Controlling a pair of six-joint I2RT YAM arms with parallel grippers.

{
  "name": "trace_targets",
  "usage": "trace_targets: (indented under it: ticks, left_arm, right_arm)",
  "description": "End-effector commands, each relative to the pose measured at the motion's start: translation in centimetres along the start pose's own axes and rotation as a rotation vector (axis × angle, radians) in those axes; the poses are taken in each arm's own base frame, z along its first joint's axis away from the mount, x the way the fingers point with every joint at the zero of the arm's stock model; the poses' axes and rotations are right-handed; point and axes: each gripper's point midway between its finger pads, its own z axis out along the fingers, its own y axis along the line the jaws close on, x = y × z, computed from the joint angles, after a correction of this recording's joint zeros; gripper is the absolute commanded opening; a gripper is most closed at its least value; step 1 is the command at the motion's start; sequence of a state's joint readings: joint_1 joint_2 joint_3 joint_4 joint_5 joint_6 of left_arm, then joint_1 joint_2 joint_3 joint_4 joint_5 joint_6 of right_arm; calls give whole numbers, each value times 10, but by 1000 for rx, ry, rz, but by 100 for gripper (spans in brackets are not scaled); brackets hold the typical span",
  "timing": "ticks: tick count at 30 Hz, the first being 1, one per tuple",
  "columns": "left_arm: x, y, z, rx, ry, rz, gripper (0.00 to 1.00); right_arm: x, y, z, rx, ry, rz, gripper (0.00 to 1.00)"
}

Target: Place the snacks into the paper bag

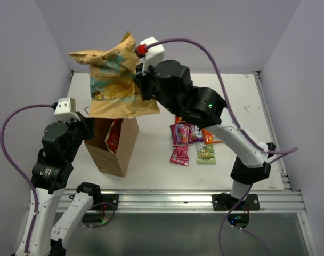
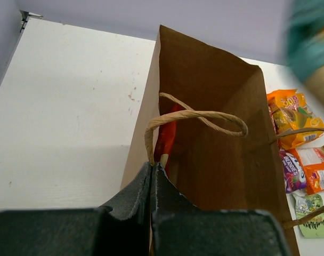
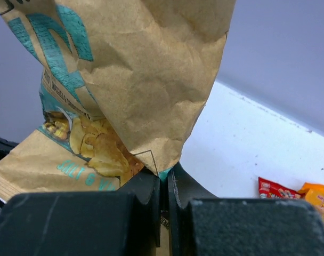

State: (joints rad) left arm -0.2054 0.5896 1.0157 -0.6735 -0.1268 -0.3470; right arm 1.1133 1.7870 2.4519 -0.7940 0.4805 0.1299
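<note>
The brown paper bag stands upright and open near the table's front left. My left gripper is shut on one end of its twisted handle at the near rim. A red packet sits inside the bag. My right gripper is shut on a corner of the large tan-blue chip bag, which hangs in the air just above and behind the paper bag's mouth. Smaller snacks lie on the table to the right: a pink packet, a green one, a purple one and an orange one.
The white table ends at a metal rail in front. Lilac walls close in the back and both sides. The right arm's elbow reaches over the loose packets.
</note>
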Motion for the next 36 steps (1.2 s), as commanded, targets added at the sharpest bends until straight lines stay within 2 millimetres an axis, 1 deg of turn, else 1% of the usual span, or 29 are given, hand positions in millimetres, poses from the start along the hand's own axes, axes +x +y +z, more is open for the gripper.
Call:
trace_targets:
  ticks: [1,2,3,4,5,8,9,14,15,17,18,19,21,22,23,24,26,28,29,30,31,32,33,36]
  left_arm:
    - [-5,-6,-2,34,-21,22,0]
    - [-6,-6,-3,35,-23,22,0]
    - [-6,-6,-3,36,-25,22,0]
    - [-7,-6,-4,35,-27,24,0]
    - [-7,-5,-4,32,-29,22,0]
    - [-7,-5,-5,31,-31,25,0]
    - [-7,-5,-4,31,-31,24,0]
    - [-7,-8,-3,47,-31,24,0]
    - [-7,-8,-4,48,-33,24,0]
    - [-8,-8,-3,48,-33,24,0]
    - [-8,-8,-3,48,-34,24,0]
    - [-8,-8,-3,50,-37,24,0]
    - [-8,-8,-4,49,-37,23,0]
    - [-8,-7,-4,47,-37,25,0]
    - [-8,-7,-5,45,-40,26,0]
    - [-9,-6,-5,43,-40,28,0]
    - [-9,-6,-6,39,-43,29,0]
    - [-8,-5,-6,39,-42,29,0]
    - [-8,-5,-6,39,-42,29,0]
    - [-9,-5,-6,39,-43,29,0]
    - [-9,-6,-7,40,-44,27,0]
    - [-8,-6,-7,41,-44,29,0]
    - [-8,-6,-7,41,-44,29,0]
    - [-9,-7,-7,46,-46,29,0]
  right_arm:
    - [14,30,23,-13,-1,-6,0]
    - [24,37,32,-14,20,-19,0]
    - [22,40,31,-17,19,-19,0]
    - [26,42,34,-15,28,-25,0]
    - [33,45,39,-11,42,-36,0]
    - [51,46,46,4,81,-48,0]
    - [62,48,50,5,107,-60,0]
    - [88,57,55,-2,168,-85,0]
    - [93,61,56,-12,182,-94,0]
    - [110,68,63,-21,219,-115,0]
    - [115,71,62,-28,235,-127,0]
    - [131,75,69,-23,267,-146,0]
    - [145,76,69,-17,307,-172,0]
    - [156,79,71,-14,332,-188,0]
    - [162,81,69,-17,347,-199,0]
    - [173,78,68,0,377,-223,0]
    - [189,74,63,20,423,-259,0]
    - [193,69,57,44,440,-264,0]
    - [187,65,51,50,436,-254,0]
    - [193,61,46,57,459,-267,0]
    - [190,57,42,73,455,-259,0]
    - [192,52,39,83,466,-269,0]
    - [184,47,31,90,459,-267,0]
    - [174,34,18,125,457,-286,0]
